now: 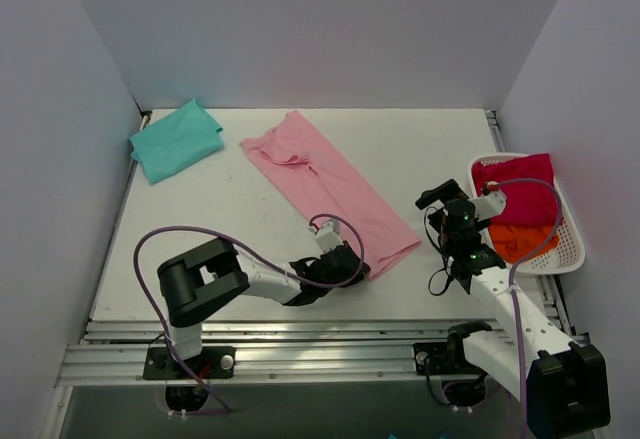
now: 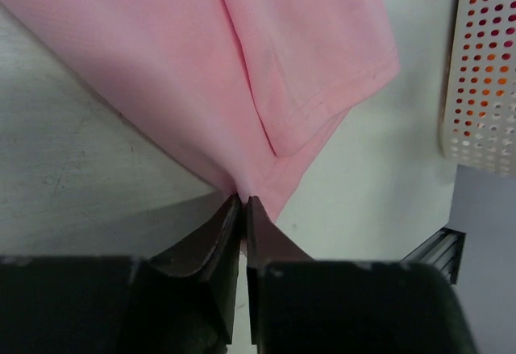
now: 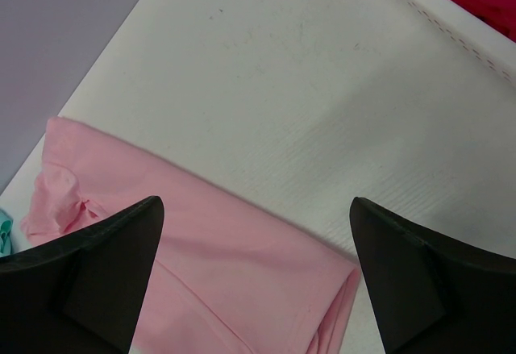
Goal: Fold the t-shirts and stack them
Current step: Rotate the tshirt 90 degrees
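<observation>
Left pincer (image 2: 243,209) pinching near hem corner of pink t-shirt (image 1: 330,184), which lies diagonally on bench (image 1: 200,229). Right pincer (image 3: 254,202) spread, holding nothing. Teal t-shirt (image 1: 175,139) at far-left corner.

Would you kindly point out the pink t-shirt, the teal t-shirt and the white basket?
pink t-shirt (image 1: 330,184): top external view, middle of the folded cloth.
teal t-shirt (image 1: 175,141): top external view, centre of the bundle.
white basket (image 1: 572,244): top external view, its right-hand wall.

Overview, wrist close-ups: common pink t-shirt (image 1: 330,189)
</observation>
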